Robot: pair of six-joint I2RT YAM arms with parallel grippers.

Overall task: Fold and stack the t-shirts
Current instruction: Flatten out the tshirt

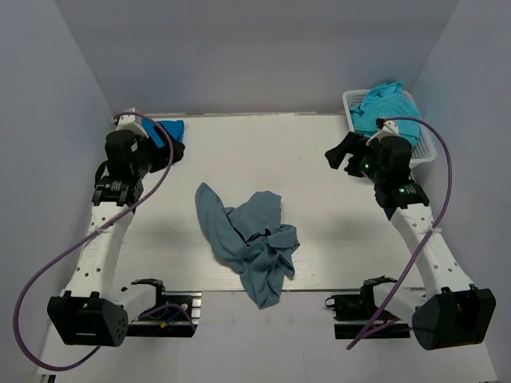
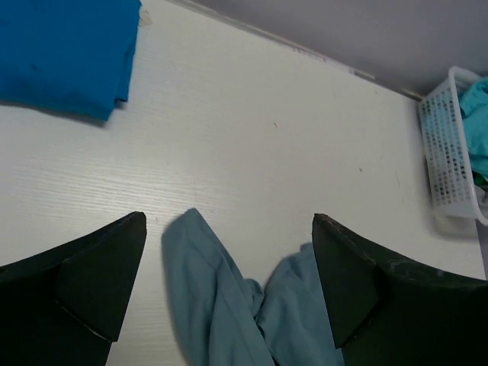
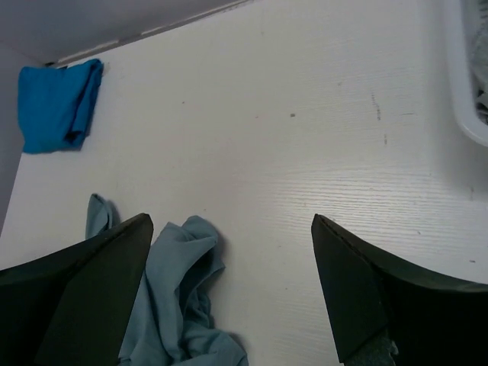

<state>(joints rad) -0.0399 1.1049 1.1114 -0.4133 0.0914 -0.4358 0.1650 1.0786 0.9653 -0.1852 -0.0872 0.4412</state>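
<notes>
As you look down from the top camera, the grey-blue t-shirt (image 1: 251,239) lies crumpled in a loose heap on the bench (image 1: 319,159), around the middle and reaching the near edge. The bright blue t-shirt (image 1: 172,128) sits folded at the far left corner, and the turquoise t-shirts (image 1: 387,104) are piled in the white mesh basket (image 1: 427,148) at the far right corner. Your left gripper (image 1: 174,152) hangs beside the bright blue shirt, and your right gripper (image 1: 339,155) hangs just in front of the basket. Both are well apart from the crumpled shirt.

In the left wrist view, the left gripper (image 2: 229,219) has its jaws spread wide with nothing between them. Below the gap you see bare bench and the upper end of the grey-blue t-shirt (image 2: 229,305). The bright blue t-shirt (image 2: 65,53) fills the upper left of the view, and the basket (image 2: 446,152) with turquoise cloth (image 2: 476,114) sits at the right side.

In the right wrist view, the right gripper (image 3: 232,219) is likewise wide open and holds nothing. The grey-blue t-shirt (image 3: 179,297) lies bunched beside its left finger. The bright blue t-shirt (image 3: 57,107) rests at the far corner, and only the rim of the basket (image 3: 469,99) shows at the right.
</notes>
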